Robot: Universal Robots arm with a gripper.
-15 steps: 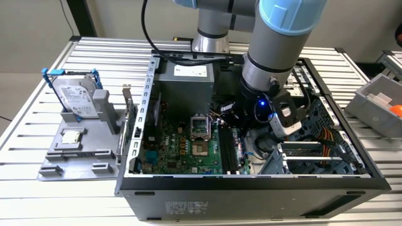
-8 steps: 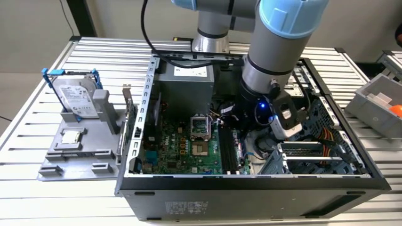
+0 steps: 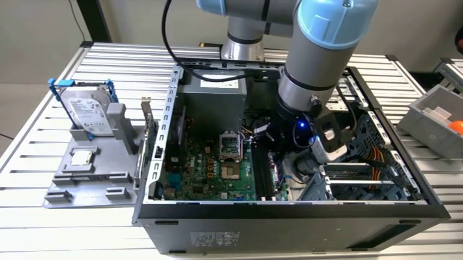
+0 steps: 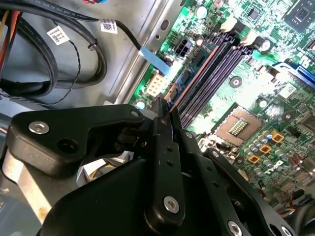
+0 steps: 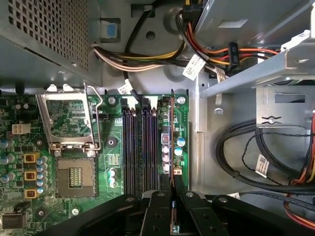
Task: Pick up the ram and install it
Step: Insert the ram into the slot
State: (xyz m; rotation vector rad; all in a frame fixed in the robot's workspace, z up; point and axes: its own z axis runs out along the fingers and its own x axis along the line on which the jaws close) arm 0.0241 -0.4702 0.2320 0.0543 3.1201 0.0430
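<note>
Computer case point(image 3: 289, 214): black, lying open across the centre and lower part of the exterior view.
Motherboard point(image 3: 206, 173): green, flat inside the case.
Processor socket point(image 5: 75, 179): open, its metal frame swung up, lower left in the first wrist view.
Hard drive point(image 3: 87, 111): silver, upright in a blue bracket, upper left of the exterior view.
Grey stand point(image 3: 87, 184): beneath the drive.
Slatted table point(image 3: 43, 227): under everything.
Cable bundle point(image 5: 147, 53): upper centre, first wrist view.

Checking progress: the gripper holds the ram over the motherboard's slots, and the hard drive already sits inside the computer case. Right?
Not quite: the hard drive stands in its blue bracket on the grey tray outside the case, as the exterior view shows. The gripper does hold the ram at the slots.
</note>
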